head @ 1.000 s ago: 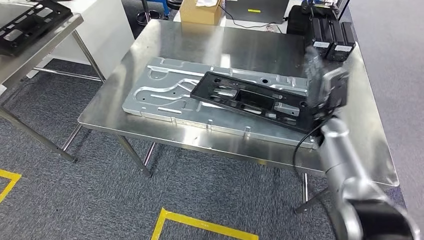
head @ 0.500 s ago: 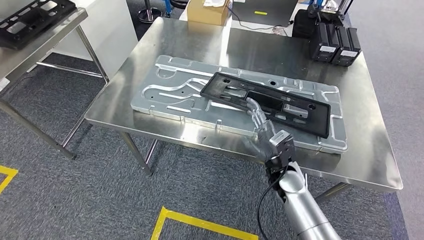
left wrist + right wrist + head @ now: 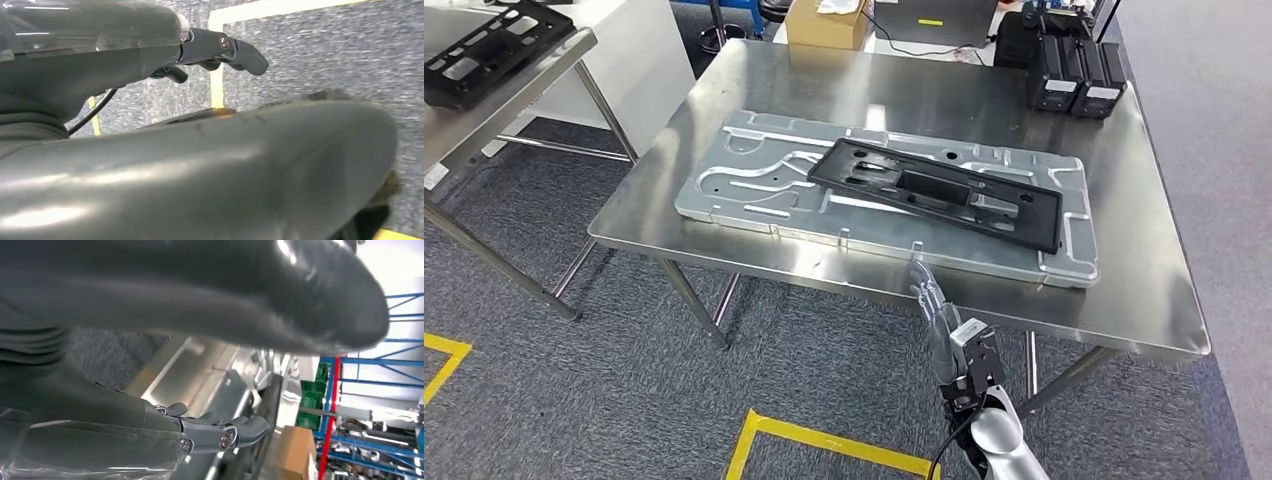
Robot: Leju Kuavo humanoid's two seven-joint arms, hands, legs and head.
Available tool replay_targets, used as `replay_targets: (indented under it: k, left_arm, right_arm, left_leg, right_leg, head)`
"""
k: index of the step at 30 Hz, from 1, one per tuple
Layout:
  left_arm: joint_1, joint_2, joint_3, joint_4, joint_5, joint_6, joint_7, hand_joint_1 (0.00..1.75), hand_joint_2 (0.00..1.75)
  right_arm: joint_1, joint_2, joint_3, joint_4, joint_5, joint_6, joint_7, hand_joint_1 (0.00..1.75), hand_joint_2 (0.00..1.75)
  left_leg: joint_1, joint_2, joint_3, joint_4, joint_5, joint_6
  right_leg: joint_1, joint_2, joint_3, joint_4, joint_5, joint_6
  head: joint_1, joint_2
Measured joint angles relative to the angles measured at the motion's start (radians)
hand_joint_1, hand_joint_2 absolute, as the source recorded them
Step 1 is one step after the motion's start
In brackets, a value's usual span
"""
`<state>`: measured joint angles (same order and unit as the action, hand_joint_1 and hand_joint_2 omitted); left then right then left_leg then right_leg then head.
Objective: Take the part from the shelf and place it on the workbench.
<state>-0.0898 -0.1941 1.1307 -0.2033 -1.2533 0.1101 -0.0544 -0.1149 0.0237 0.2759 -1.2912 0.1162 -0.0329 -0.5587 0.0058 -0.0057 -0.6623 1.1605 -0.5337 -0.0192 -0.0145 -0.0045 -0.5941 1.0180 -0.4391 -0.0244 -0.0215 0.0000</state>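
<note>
Lying flat on a large embossed silver metal plate [image 3: 754, 185], the long black rectangular plastic frame part [image 3: 934, 192] with its cut-out openings sits on the shiny stainless steel tabletop [image 3: 924, 90], angled slightly across the plate, nothing touching it. The right hand [image 3: 936, 312] is below the near edge of the tabletop, apart from the part, its fingers [image 3: 924, 285] stretched out straight and lying side by side, holding nothing; the right wrist view shows those dark fingers [image 3: 220, 432] extended together towards the edge of the tabletop [image 3: 175, 367], with blue racking [image 3: 400, 360] and a cardboard box [image 3: 290, 452] beyond. The left hand [image 3: 220, 47] hangs over grey carpet [image 3: 325, 45] marked with yellow tape [image 3: 216, 85]; its dark fingers [image 3: 242, 52] point outward with nothing between them, though the thumb's cover blocks much of the picture, so I cannot tell how widely they are spread. At the far right corner of the tabletop stand two black box-shaped units [image 3: 1074, 75] with white labels, and beyond the far edge a brown cardboard box [image 3: 827, 22]. To the left, a second steel table [image 3: 484, 120] carries another black frame part [image 3: 494, 45] of the same kind. Yellow floor tape [image 3: 824, 445] crosses the grey carpet [image 3: 574, 400] in front of the tabletop.
</note>
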Motion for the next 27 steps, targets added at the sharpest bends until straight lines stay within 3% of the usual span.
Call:
replay_targets:
  k: [2,3,4,7,8,11,12,13,14,16,17,18,20,21,23,24,25,27]
  left_arm:
    - [0.0,0.0,0.0,0.0,-0.001,0.0,0.002,0.0,0.0]
    - [0.0,0.0,0.0,0.0,-0.002,0.001,0.003,0.0,0.0]
    - [-0.001,0.0,0.0,0.0,-0.003,0.001,0.004,0.0,0.0]
    - [-0.004,0.002,0.0,0.0,-0.004,0.004,0.004,0.0,0.0]
    - [-0.005,0.002,0.0,0.0,-0.004,0.005,0.004,0.0,0.0]
    - [-0.005,0.003,0.0,0.0,-0.007,0.007,0.004,0.0,0.0]
    - [-0.005,0.003,0.0,0.0,-0.009,0.007,0.003,0.0,0.0]
    - [-0.005,0.004,0.0,0.0,-0.011,0.008,0.003,0.0,0.0]
    - [-0.004,0.004,-0.001,0.0,-0.012,0.009,0.002,0.0,0.0]
    - [-0.004,0.004,-0.001,0.0,-0.016,0.01,0.001,0.0,0.0]
    - [-0.003,0.004,-0.002,0.0,-0.017,0.01,0.001,0.0,0.0]
    - [-0.003,0.004,-0.003,0.0,-0.019,0.01,0.001,0.0,0.0]
    - [-0.003,0.004,-0.006,0.0,-0.02,0.01,0.001,0.0,0.0]
    - [-0.003,0.004,-0.007,0.0,-0.021,0.01,0.001,0.0,0.0]
    - [-0.003,0.004,-0.01,0.0,-0.022,0.01,0.001,0.0,0.0]
    - [-0.003,0.004,-0.011,0.0,-0.022,0.01,0.001,0.0,0.0]
    - [-0.003,0.004,-0.011,0.0,-0.023,0.01,0.002,0.0,0.0]
    - [-0.003,0.005,-0.012,0.0,-0.024,0.01,0.004,0.0,0.0]
  right_arm:
    - [0.01,0.007,-0.001,0.001,0.001,0.005,0.005,0.0,0.0]
    - [0.015,0.009,-0.003,0.002,0.002,0.007,0.006,0.0,0.0]
    - [0.018,0.011,-0.004,0.002,0.002,0.009,0.008,0.0,0.0]
    - [0.022,0.02,-0.006,0.003,0.003,0.014,0.014,0.0,0.0]
    - [0.023,0.022,-0.008,0.004,0.002,0.016,0.015,0.0,0.0]
    - [0.028,0.026,-0.015,0.009,-0.003,0.021,0.018,0.0,0.0]
    - [0.031,0.026,-0.02,0.012,-0.005,0.022,0.019,0.0,0.0]
    - [0.033,0.026,-0.025,0.014,-0.007,0.023,0.02,0.0,0.0]
    - [0.034,0.026,-0.03,0.016,-0.009,0.024,0.02,0.0,0.0]
    - [0.035,0.026,-0.04,0.02,-0.014,0.024,0.021,0.0,0.0]
    - [0.037,0.026,-0.046,0.023,-0.017,0.025,0.021,0.0,0.0]
    - [0.039,0.026,-0.051,0.025,-0.019,0.025,0.021,0.0,0.0]
    - [0.042,0.027,-0.063,0.031,-0.022,0.027,0.021,0.0,0.0]
    - [0.042,0.027,-0.069,0.033,-0.023,0.027,0.021,0.0,0.0]
    - [0.039,0.031,-0.08,0.035,-0.025,0.029,0.022,0.0,0.0]
    - [0.037,0.033,-0.086,0.036,-0.026,0.03,0.022,0.0,0.0]
    - [0.037,0.035,-0.091,0.037,-0.027,0.031,0.022,0.0,0.0]
    - [0.041,0.036,-0.102,0.042,-0.03,0.033,0.022,0.0,0.0]
  left_leg:
    - [0.004,0.0,-0.028,0.117,-0.072,-0.008]
    - [0.005,0.0,-0.02,0.135,-0.082,-0.01]
    - [0.006,0.0,0.01,0.11,-0.074,-0.01]
    - [0.004,-0.017,0.163,-0.104,-0.024,0.003]
    - [0.001,-0.022,0.19,-0.147,-0.015,0.011]
    - [-0.007,-0.016,0.189,-0.165,0.01,0.034]
    - [-0.006,-0.01,0.182,-0.167,0.022,0.042]
    - [-0.005,-0.003,0.172,-0.169,0.035,0.051]
    - [-0.003,0.005,0.159,-0.172,0.048,0.058]
    - [-0.006,0.019,0.129,-0.171,0.071,0.066]
    - [-0.007,0.026,0.113,-0.169,0.083,0.067]
    - [-0.008,0.034,0.095,-0.167,0.095,0.066]
    - [-0.009,0.049,0.061,-0.16,0.114,0.063]
    - [-0.009,0.056,0.047,-0.154,0.121,0.06]
    - [-0.012,0.069,0.027,-0.142,0.133,0.051]
    - [-0.013,0.076,0.022,-0.137,0.139,0.046]
    - [-0.013,0.083,0.02,-0.136,0.146,0.041]
    - [-0.011,0.089,0.016,-0.136,0.154,0.028]
  right_leg:
    - [0.001,0.001,-0.024,0.002,0.017,0.0]
    - [0.001,0.002,-0.037,0.004,0.025,0.001]
    - [0.001,0.005,-0.049,0.006,0.034,0.004]
    - [0.002,0.018,-0.076,0.008,0.063,0.016]
    - [0.002,0.021,-0.079,0.006,0.072,0.022]
    - [0.001,0.029,-0.082,-0.005,0.1,0.042]
    - [-0.001,0.031,-0.087,-0.002,0.095,0.047]
    - [-0.003,0.029,-0.095,0.013,0.071,0.052]
    - [-0.004,0.025,-0.108,0.048,0.028,0.055]
    - [-0.006,0.017,-0.138,0.167,-0.083,0.061]
    - [-0.006,0.016,-0.146,0.228,-0.116,0.065]
    - [-0.007,0.015,-0.142,0.269,-0.124,0.067]
    - [-0.007,0.009,-0.09,0.26,-0.082,0.068]
    - [-0.007,-0.002,-0.039,0.207,-0.061,0.067]
    - [0.001,-0.034,0.069,0.065,-0.07,0.058]
    - [0.005,-0.046,0.102,0.012,-0.084,0.051]
    - [0.009,-0.048,0.114,-0.015,-0.095,0.043]
    - [0.009,-0.038,0.101,-0.022,-0.08,0.026]
  head:
    - [-0.001,0.0]
    - [-0.001,0.0]
    - [-0.001,0.0]
    - [-0.001,0.0]
    - [0.0,0.0]
    - [0.001,0.0]
    - [0.001,0.0]
    - [0.002,0.0]
    - [0.004,0.0]
    - [0.006,0.0]
    - [0.005,0.0]
    - [0.006,0.0]
    - [0.005,0.0]
    - [0.005,0.0]
    - [0.005,0.0]
    - [0.005,0.0]
    - [0.005,0.0]
    - [0.006,0.0]
